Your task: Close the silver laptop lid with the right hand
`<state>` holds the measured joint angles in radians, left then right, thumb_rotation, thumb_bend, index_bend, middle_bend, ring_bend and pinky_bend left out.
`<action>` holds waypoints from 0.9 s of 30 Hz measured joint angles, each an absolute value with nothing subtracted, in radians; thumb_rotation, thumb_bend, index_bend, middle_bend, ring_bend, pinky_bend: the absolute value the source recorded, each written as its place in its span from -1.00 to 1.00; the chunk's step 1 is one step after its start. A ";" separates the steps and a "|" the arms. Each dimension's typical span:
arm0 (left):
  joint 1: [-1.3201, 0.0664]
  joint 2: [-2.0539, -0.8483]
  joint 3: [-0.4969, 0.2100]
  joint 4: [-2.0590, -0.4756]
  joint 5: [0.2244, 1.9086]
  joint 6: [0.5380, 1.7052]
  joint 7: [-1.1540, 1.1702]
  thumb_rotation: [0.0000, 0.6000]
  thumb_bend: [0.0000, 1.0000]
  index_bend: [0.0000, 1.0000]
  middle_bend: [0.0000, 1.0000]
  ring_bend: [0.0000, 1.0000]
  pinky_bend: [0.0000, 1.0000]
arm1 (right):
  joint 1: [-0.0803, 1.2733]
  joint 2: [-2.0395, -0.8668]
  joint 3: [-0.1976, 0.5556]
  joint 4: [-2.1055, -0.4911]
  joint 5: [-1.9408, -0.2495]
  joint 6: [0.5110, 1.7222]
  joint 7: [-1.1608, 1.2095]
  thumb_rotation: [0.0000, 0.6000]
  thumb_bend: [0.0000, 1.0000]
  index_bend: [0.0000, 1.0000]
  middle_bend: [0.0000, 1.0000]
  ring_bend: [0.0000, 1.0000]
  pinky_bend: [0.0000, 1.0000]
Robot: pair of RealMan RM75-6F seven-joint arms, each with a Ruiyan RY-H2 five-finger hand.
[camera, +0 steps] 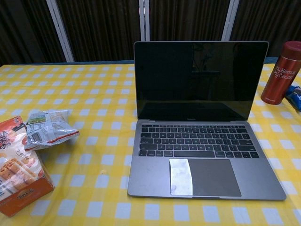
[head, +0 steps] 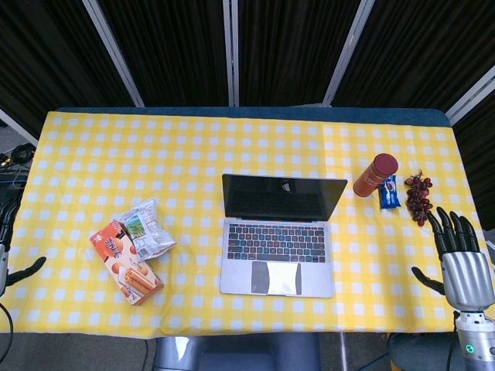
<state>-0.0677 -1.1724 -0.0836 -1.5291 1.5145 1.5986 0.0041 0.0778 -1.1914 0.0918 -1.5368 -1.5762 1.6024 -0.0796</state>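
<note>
Currently the silver laptop (head: 278, 236) sits open at the centre of the yellow checked table (head: 178, 154), its dark screen upright. At the lower right of the head view the right hand (head: 462, 261) hangs off the table edge, fingers straight and spread, holding nothing. Only a sliver of the left hand (head: 11, 255) shows at the left edge, but it is open.

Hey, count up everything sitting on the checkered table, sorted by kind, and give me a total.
Laptop: 1
Red bottle: 1
Snack packs: 3, namely the orange box, silver bag and small blue packet
Bunch of grapes: 1
Total: 6
</note>
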 measured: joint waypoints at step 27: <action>-0.084 -1.176 -0.084 -1.538 1.451 1.515 0.056 1.00 -1.00 -1.00 -1.00 -1.00 -1.00 | 0.417 -0.972 0.262 -1.783 -1.403 1.079 0.072 1.00 1.00 -0.80 -0.98 -1.00 -1.00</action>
<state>-0.0838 -1.1764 -0.0837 -1.5379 1.4514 1.5148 0.0562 0.4169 -0.9722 0.2618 -1.7827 -1.4032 1.0793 0.0722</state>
